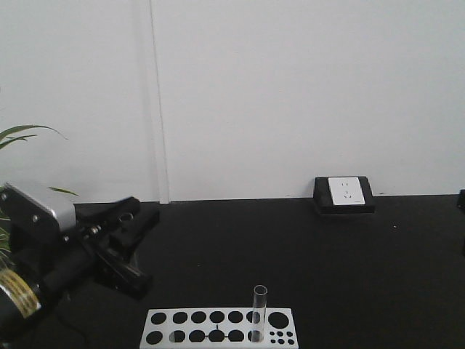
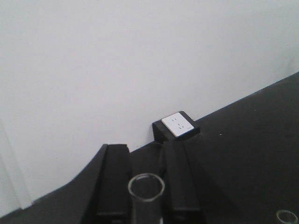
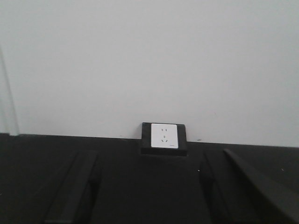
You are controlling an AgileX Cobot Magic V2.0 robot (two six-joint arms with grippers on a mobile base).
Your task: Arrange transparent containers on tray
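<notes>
My left gripper (image 2: 145,154) is clenched on a clear glass tube (image 2: 145,200), which stands upright between the two black fingers (image 2: 113,179) with its round open mouth facing the wrist camera. In the front view that arm sits low at the left of the black table (image 1: 305,254). My right gripper (image 3: 158,161) is released, its fingers spread wide with only bare tabletop between them.

I count two clear vessels: the one I hold, and a slim test tube (image 1: 259,311) standing upright in the white perforated rack (image 1: 166,329) at the near edge, well apart from my left claw. There is one rack, with two rows of large holes and a cluster of small ones. One white wall socket (image 1: 344,191) sits at the table's back edge. A yellow label (image 1: 18,293) on the left arm carries print I cannot read.
</notes>
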